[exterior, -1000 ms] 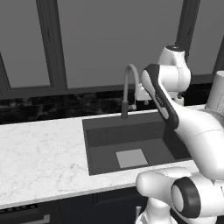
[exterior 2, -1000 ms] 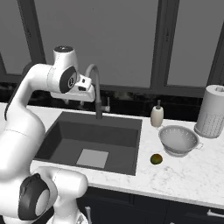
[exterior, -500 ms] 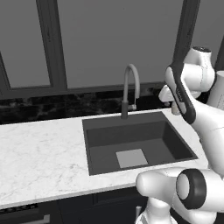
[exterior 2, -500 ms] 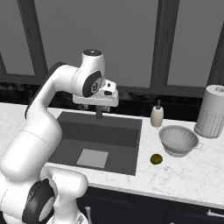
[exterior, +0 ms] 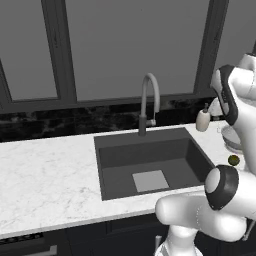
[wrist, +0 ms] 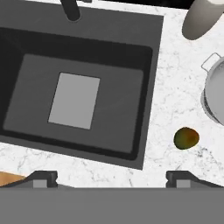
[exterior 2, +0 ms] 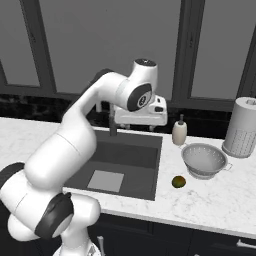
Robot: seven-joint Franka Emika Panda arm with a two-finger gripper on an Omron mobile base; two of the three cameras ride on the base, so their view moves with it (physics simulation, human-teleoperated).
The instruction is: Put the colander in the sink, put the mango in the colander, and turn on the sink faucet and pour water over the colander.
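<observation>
My gripper hangs high over the right part of the dark sink, open with nothing between its tips. The white-grey perforated colander stands on the counter right of the sink, and its rim shows at the hand view's right edge. The small yellow-green mango lies on the marble between sink and colander, seen from above as well. The grey gooseneck faucet rises behind the sink with no water running. A pale drain plate lies at the basin's bottom.
A white soap dispenser stands behind the colander, close to the sink's back right corner. A tall paper towel roll is at the far right. Dark window frames rise behind the white marble counter.
The arm has swung right, from in front of the faucet to above the sink's right side. The colander, mango and faucet have not moved.
</observation>
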